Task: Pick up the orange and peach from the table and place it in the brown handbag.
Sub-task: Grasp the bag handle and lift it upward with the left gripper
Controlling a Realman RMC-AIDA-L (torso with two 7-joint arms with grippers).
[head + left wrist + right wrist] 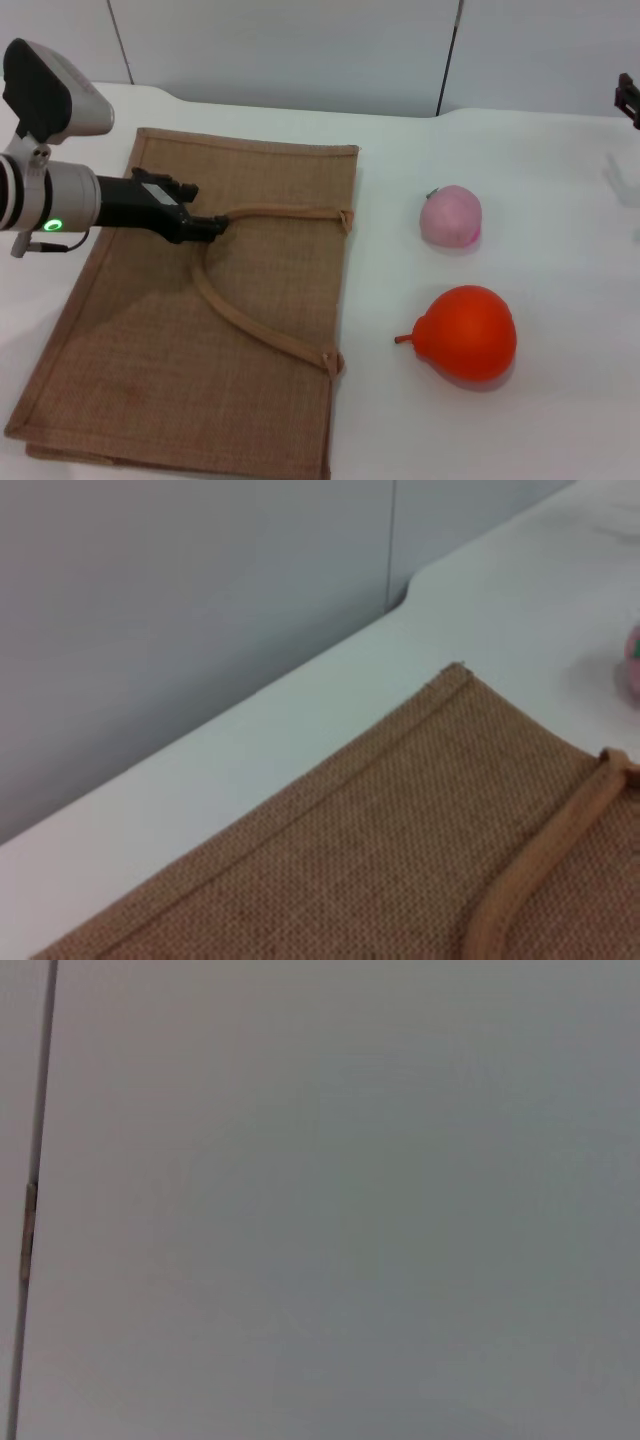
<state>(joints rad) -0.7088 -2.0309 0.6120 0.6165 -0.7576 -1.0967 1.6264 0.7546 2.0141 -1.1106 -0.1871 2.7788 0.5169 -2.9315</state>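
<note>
One left tool [212, 227] low over the brown handbag [150, 350], open at its strap [280, 212].

The brown handbag [200, 330] lies flat across the left half of the frame, woven tan jute with its looped strap on top. The pale pink peach [450, 216] sits right of centre, and the glossy orange [467, 333] lies just below it, stem nub pointing left.

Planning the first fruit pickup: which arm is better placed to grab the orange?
Probably the right. The orange lies on the robot's right, while the left gripper is at the strap of the brown handbag; the right gripper sits far right.
</note>
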